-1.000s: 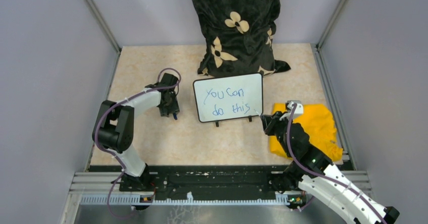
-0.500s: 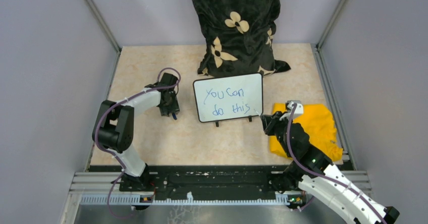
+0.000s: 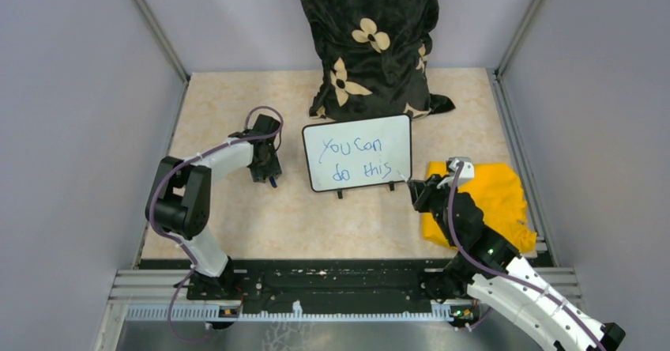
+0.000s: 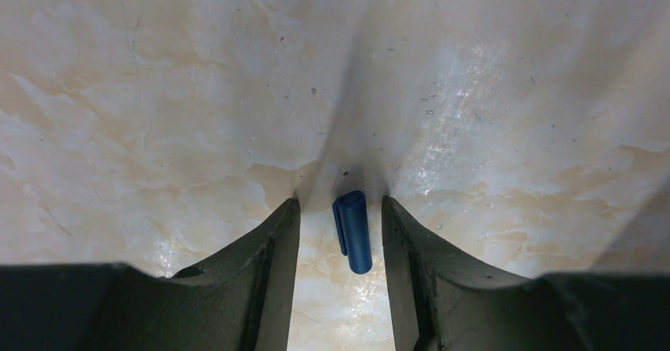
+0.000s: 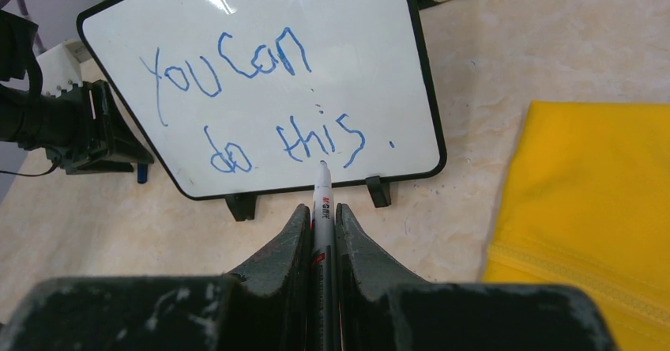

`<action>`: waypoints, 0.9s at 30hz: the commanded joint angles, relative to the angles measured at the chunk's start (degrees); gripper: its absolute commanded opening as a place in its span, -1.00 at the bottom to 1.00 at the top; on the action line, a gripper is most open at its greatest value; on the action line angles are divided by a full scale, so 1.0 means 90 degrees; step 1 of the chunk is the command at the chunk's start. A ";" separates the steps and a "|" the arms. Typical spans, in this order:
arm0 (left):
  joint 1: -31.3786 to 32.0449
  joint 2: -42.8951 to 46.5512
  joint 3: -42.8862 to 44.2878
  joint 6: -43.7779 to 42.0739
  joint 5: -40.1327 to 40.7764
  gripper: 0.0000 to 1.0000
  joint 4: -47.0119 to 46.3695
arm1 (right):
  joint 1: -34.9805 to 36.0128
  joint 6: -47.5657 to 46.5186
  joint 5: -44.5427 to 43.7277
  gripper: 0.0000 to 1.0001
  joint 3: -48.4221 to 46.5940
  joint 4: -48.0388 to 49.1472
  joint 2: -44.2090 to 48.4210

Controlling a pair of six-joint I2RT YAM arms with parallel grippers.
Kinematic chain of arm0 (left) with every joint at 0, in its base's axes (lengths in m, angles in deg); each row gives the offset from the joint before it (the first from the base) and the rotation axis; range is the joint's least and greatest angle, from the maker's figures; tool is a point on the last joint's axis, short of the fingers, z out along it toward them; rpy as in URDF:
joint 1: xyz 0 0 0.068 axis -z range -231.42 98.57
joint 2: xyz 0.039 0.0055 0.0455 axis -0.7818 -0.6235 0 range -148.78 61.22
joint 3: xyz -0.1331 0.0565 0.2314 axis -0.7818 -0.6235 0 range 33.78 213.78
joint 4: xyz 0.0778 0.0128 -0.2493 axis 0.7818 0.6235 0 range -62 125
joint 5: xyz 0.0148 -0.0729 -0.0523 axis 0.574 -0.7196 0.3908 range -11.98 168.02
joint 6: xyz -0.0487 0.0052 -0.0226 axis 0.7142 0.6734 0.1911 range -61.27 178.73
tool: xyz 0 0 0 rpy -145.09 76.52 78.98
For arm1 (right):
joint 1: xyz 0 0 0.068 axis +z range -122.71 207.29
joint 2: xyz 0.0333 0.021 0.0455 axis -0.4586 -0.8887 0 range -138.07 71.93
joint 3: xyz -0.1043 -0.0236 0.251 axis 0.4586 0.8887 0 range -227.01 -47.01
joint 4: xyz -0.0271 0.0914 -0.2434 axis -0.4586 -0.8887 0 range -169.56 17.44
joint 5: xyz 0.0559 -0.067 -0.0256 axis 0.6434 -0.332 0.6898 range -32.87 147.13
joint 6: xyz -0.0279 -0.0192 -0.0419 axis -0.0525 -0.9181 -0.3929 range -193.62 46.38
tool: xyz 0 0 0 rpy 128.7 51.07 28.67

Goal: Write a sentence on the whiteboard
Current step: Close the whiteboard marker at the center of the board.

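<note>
The whiteboard stands on two small black feet at mid-table, tilted back. The sentence "You can do this" fills it in blue, in two lines, with a dot after it. My right gripper is shut on a white marker. The marker's tip hovers at the board's lower edge, just below "this". Left of the board, my left gripper points down at the table and is open. A blue marker cap lies between its fingers with a gap on both sides.
A yellow cloth lies right of the board, beside my right arm. A black fabric bundle with cream flowers stands behind the board at the back wall. Grey walls close in the marble-patterned table on three sides.
</note>
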 commanded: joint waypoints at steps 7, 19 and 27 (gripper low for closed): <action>0.0208 -0.0451 -0.0075 0.0500 -0.0228 -0.05 0.0542 | -0.0065 -0.0058 -0.0002 -1.00 -0.0032 0.0350 -0.0056; 0.0313 -0.0479 0.0005 0.0802 -0.0488 -0.10 0.0661 | -0.0060 -0.0067 0.0018 -1.00 -0.0032 0.0337 -0.0011; 0.0308 -0.0597 -0.0205 0.0809 -0.0378 -0.19 0.0536 | -0.0064 -0.0067 -0.0002 -1.00 -0.0029 0.0304 0.0038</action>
